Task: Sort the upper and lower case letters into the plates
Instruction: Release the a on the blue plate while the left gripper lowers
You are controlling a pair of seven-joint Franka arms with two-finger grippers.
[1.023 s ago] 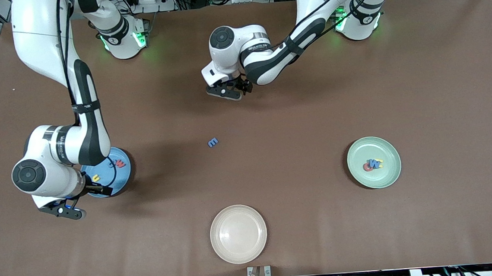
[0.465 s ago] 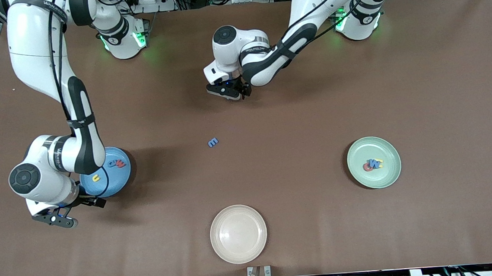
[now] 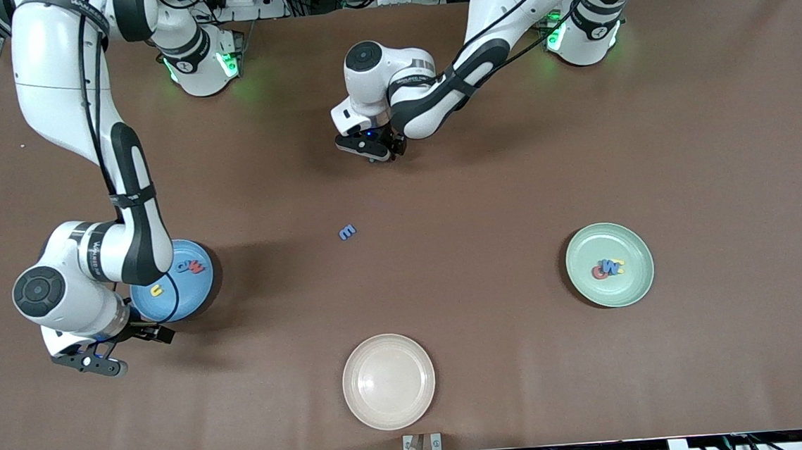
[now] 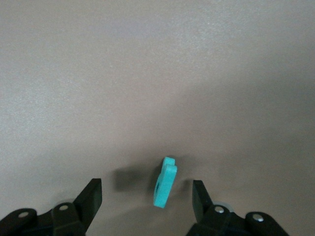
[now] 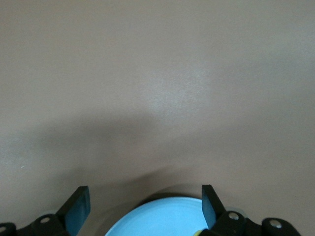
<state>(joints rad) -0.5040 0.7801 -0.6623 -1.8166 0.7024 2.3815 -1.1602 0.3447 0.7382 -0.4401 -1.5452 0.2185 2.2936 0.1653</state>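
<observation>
Toward the right arm's end of the table, the right gripper (image 5: 145,209) hangs over the edge of the blue plate (image 3: 182,302). Its two fingers (image 5: 78,204) stand wide apart and hold nothing. In the right wrist view, the rim of the blue plate shows between them.

On that plate lie three letters. A yellow letter (image 3: 157,291) sits by itself, nearer to the front camera. A red letter (image 3: 196,267) and a blue letter (image 3: 182,266) lie touching each other, farther from it.

Near the middle of the table, a small blue letter E (image 3: 347,232) lies alone on the brown table (image 3: 484,198), well apart from every plate. A cream plate (image 3: 389,381) sits nearer to the front camera than the E, close to the table's edge.

The left gripper (image 4: 147,194) is down low over the table, around a teal letter (image 4: 165,182). That letter is farther from the front camera than the blue E and stands on its edge. The left gripper's fingers (image 4: 91,194) are apart, one on each side of the teal letter. There is a gap on both sides, and neither finger touches it.

Toward the left arm's end of the table sits the pale green plate (image 3: 635,288). It holds a tight cluster of three letters: a red one (image 3: 599,272), a blue one (image 3: 610,265) and a yellow one (image 3: 619,262).
</observation>
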